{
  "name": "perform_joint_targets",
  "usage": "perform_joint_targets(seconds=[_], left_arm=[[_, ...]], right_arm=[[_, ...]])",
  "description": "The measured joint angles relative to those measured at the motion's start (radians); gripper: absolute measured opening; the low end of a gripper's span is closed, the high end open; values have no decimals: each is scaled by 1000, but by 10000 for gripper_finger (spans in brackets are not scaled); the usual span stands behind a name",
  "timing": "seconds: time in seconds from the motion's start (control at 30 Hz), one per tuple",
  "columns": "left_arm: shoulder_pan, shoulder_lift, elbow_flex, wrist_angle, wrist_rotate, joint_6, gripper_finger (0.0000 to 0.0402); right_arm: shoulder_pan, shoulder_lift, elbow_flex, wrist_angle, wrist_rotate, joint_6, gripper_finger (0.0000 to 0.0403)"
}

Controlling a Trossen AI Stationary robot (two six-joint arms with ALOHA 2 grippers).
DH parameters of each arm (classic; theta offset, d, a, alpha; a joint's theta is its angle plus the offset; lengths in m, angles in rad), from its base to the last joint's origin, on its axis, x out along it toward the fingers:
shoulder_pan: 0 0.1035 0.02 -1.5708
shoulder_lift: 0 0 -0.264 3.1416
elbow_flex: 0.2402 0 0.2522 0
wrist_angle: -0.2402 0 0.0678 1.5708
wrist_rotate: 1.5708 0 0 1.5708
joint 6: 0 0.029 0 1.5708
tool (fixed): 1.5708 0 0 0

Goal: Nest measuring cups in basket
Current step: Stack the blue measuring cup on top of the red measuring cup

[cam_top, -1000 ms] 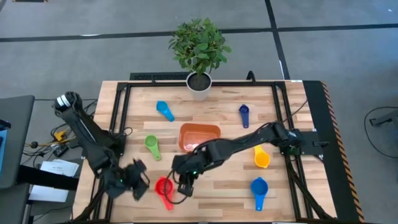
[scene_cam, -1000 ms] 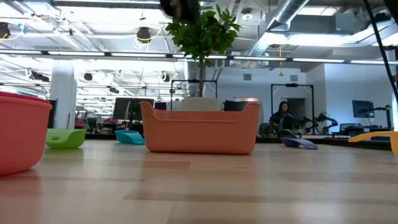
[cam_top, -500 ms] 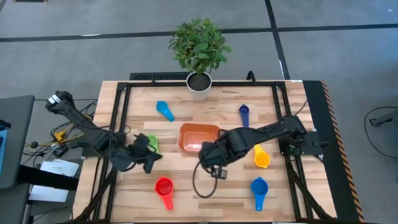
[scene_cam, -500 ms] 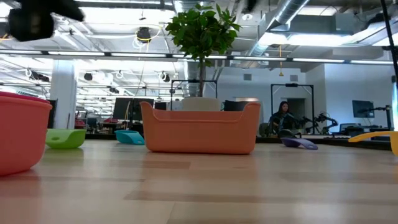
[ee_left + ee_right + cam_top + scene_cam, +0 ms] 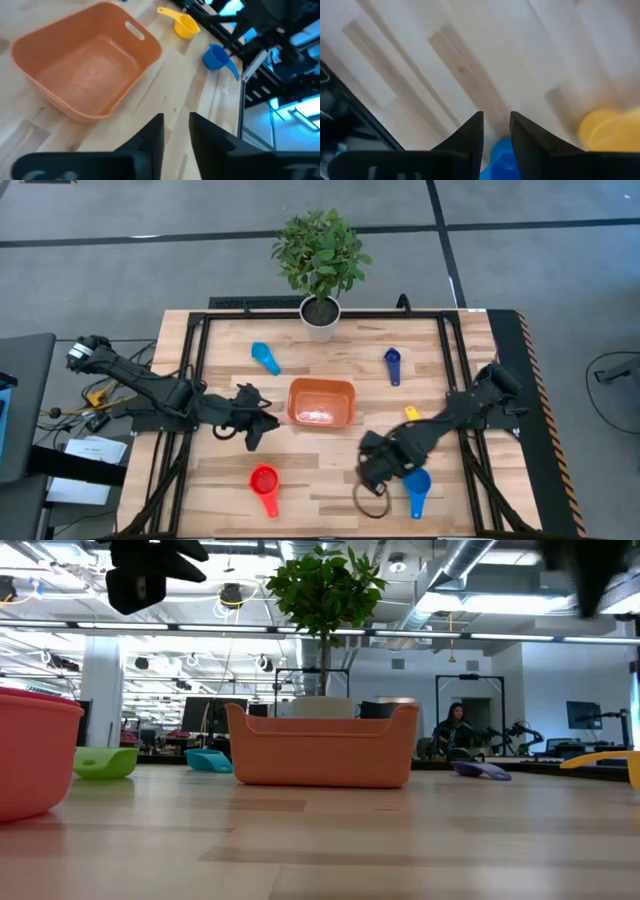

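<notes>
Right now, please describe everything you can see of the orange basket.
The orange basket is a small rounded-rectangular bin that looks like smooth plastic, with shallow walls and a slot handle in an end wall. It stands upright near the middle of the wooden table, open side up. It looks empty, and no cup or gripper touches it.

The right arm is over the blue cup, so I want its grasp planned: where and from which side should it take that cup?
Grip the blue cup's flat handle from straight above: the cup sits upright and the handle sticks out toward the table's front edge, clear of the yellow cup.
</notes>
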Motion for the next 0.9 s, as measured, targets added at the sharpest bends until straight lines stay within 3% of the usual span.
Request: perform_joint_targets(seconds=[0.2,0.37,0.6,0.9], left_arm=[[8,0,0,-74,30,1,125],[8,0,0,-102,42,16,137],[8,0,0,-100,46,60,137],[8,0,0,-100,70,82,137]], right_arm=[[115,-90,-192,59,-57,413,130],[213,-108,-277,73,-93,660,185],[290,-106,-330,100,-64,812,262],[323,-106,-440,227,-31,886,235]])
